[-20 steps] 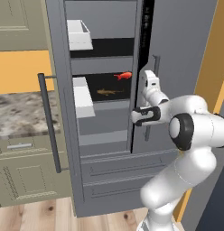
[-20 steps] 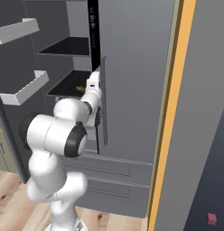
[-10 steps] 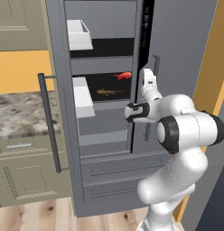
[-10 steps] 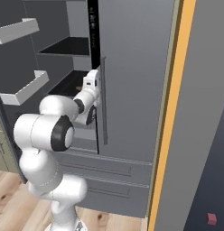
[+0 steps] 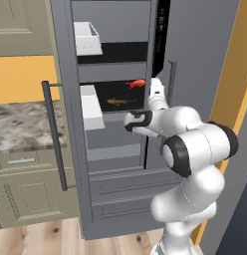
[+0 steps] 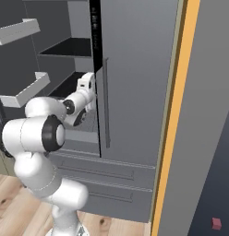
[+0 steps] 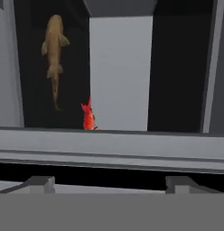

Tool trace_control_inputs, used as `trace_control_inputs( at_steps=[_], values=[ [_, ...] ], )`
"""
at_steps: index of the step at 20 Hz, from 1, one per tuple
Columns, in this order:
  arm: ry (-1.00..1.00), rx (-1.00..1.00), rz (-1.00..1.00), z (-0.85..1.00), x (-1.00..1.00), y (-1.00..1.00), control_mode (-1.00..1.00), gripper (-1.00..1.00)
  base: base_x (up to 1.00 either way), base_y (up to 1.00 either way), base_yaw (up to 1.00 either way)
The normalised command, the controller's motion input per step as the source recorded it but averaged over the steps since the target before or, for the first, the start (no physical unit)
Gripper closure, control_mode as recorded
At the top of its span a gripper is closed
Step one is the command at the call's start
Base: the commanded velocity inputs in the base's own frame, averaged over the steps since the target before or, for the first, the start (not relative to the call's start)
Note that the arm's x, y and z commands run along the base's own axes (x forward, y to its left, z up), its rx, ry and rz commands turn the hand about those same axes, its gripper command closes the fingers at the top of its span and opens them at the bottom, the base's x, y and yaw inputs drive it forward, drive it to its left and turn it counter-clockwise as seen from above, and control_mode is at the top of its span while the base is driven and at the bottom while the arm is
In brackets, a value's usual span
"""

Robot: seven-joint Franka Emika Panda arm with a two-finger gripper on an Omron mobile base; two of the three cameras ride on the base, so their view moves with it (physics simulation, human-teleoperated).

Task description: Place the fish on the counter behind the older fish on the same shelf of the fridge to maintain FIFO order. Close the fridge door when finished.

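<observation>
Fridge (image 5: 115,164) shelf (image 5: 120,110) holds older fish (image 5: 118,101) and fish (image 5: 136,83).

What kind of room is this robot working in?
Most likely a home kitchen, rendered in simulation. A tall dark grey fridge stands open with two fish on a shelf, beside a marble-look counter over beige cabinets, with a wood floor.
</observation>
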Motion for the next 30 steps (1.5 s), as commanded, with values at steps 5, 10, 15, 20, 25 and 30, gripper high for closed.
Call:
trace_control_inputs(
  at_steps=[5, 10, 15, 20, 25, 30],
  values=[
    [0.01, 0.0, 0.0, 0.3, -0.78, 0.25, -1.0, -1.0, 0.0, 0.0, 0.0],
    [0.0, 0.0, 0.0, 0.58, -0.95, -0.22, -1.0, -1.0, 0.0, 0.0, 0.0],
    [0.0, -0.02, 0.0, 0.67, -0.92, -0.41, -1.0, -1.0, 0.0, 0.0, 0.0],
    [0.04, -0.11, 0.0, 0.49, -0.88, -0.07, -1.0, -1.0, 0.0, 0.0, 0.0],
    [0.03, -0.15, 0.0, 0.19, -1.0, 0.33, -1.0, -1.0, 0.0, 0.0, 0.0],
    [0.05, -0.18, 0.0, -0.04, -0.98, 0.67, -1.0, -1.0, 0.0, 0.0, 0.0]
  ],
)
